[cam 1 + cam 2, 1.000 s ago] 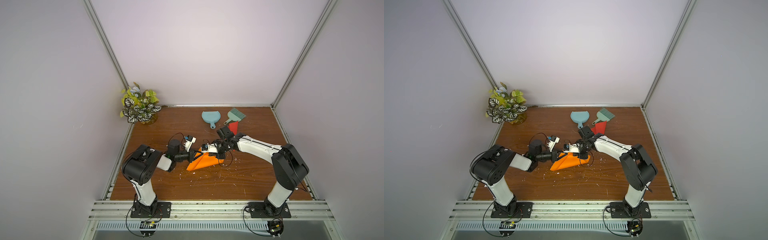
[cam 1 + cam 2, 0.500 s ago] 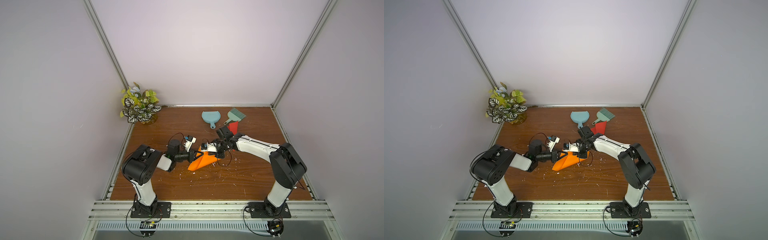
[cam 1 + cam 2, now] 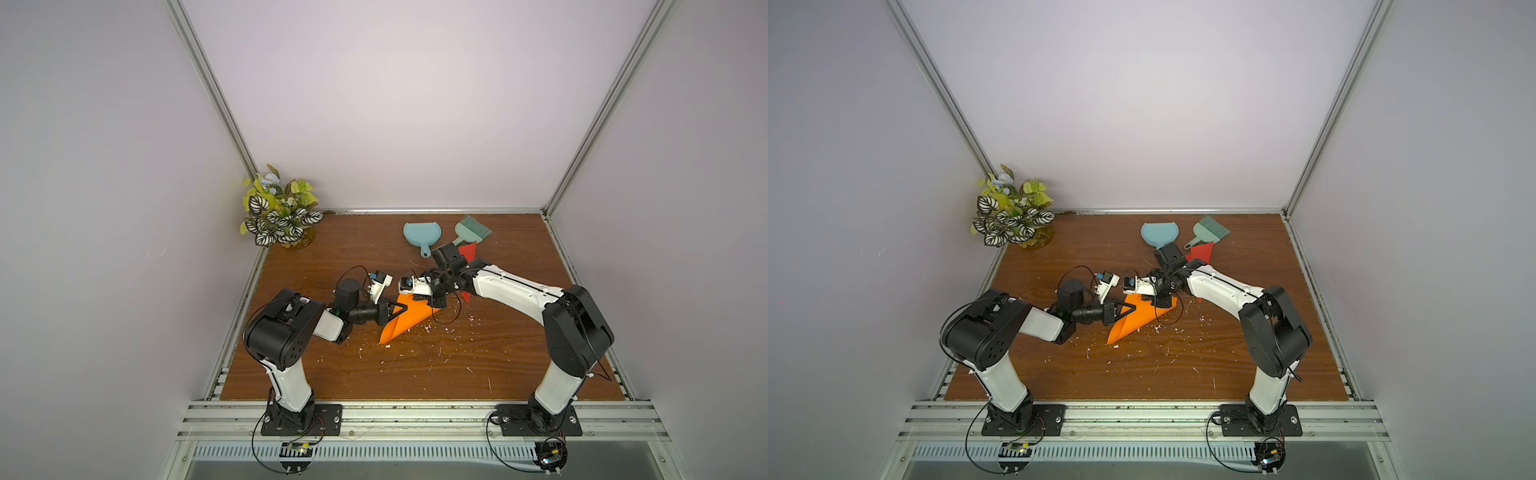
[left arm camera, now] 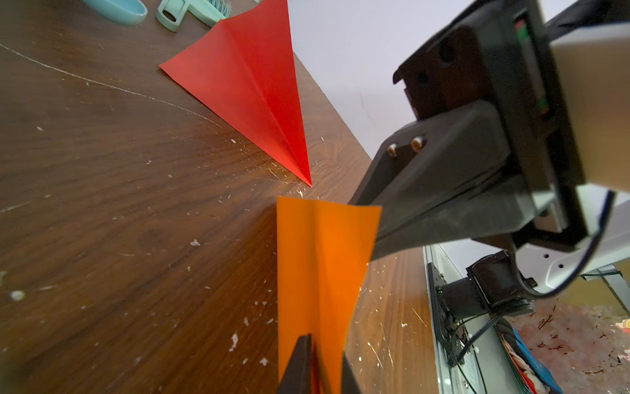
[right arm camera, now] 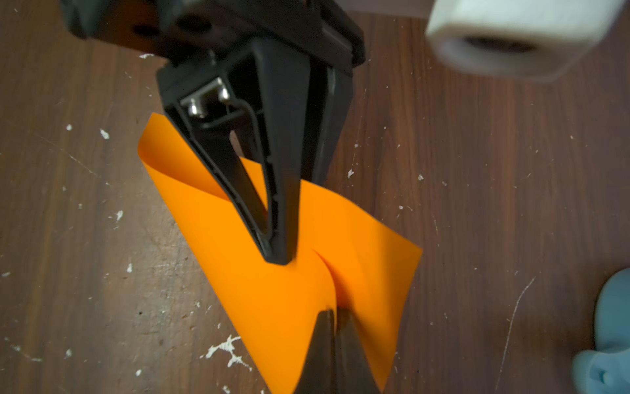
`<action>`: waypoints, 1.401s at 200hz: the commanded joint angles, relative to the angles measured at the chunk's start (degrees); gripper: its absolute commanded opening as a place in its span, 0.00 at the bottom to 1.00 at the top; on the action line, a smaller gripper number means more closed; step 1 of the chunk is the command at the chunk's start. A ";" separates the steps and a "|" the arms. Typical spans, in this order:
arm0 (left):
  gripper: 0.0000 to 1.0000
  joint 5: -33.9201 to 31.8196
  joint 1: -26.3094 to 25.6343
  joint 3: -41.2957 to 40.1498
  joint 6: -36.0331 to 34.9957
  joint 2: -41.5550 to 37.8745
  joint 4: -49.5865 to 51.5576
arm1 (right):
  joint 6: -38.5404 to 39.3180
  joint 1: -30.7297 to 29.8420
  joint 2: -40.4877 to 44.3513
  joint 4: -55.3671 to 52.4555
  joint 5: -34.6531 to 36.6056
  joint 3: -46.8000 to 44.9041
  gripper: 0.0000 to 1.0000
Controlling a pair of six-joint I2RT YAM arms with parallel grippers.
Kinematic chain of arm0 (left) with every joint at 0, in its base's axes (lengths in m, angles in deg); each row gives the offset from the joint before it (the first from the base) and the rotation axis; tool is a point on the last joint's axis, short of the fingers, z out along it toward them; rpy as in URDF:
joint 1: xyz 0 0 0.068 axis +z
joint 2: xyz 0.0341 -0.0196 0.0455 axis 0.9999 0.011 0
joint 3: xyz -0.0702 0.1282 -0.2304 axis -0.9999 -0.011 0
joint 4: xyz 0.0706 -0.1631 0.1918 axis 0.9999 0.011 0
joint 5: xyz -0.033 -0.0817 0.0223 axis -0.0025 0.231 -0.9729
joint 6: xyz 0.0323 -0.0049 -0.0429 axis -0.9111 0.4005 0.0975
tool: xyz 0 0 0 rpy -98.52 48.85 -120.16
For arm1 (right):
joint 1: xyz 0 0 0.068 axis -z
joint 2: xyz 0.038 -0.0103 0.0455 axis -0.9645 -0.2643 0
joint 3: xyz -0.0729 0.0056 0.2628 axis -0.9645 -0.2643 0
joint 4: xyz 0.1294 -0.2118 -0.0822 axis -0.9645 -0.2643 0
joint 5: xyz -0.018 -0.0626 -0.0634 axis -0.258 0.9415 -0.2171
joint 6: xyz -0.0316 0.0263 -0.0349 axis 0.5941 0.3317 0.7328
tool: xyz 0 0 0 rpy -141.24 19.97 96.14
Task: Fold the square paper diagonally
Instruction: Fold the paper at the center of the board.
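Observation:
The orange paper (image 3: 405,322) lies folded over on itself on the wooden table (image 3: 478,365), its upper layers bulging loosely. My right gripper (image 5: 335,317) is shut on the far-right corner, where the layers meet. It reaches in from the right in both top views (image 3: 1163,305). My left gripper (image 4: 324,368) comes from the left (image 3: 401,309) onto the paper's middle. Its fingers (image 4: 300,365) stand a narrow gap apart, with a raised layer of the paper between them.
A red folded paper (image 3: 467,251) lies just behind my right arm. A blue dustpan (image 3: 419,235) and a green brush (image 3: 471,228) sit at the back. A potted plant (image 3: 280,214) fills the back left corner. White scraps (image 3: 428,328) dot the table.
My right gripper has drawn its paper corner slightly up and back. My left gripper's jaws have eased slightly apart.

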 commanded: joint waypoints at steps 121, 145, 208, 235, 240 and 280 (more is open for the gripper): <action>0.13 1.29 -0.09 1.35 0.00 0.55 -1.15 | 2.45 -0.02 0.07 -3.98 -1.60 5.00 0.00; 0.12 1.20 -0.09 1.37 -0.07 0.57 -1.14 | 2.55 -0.10 -0.17 -4.04 -1.80 5.42 0.00; 0.00 1.03 -0.09 1.06 -0.25 0.03 -1.13 | 2.15 0.35 -0.50 -6.03 -2.40 6.03 0.01; 0.00 0.86 -0.09 0.63 -0.69 -0.65 -1.15 | 1.89 2.73 0.77 -6.53 -6.97 3.31 0.20; 0.00 0.70 -0.09 0.54 -0.77 -0.81 -1.12 | 1.80 3.31 1.12 -6.88 -8.14 2.96 0.24; 0.00 0.12 -0.38 -0.47 -2.50 -2.50 -1.15 | -1.28 11.82 5.66 -7.58 -18.95 -0.71 0.36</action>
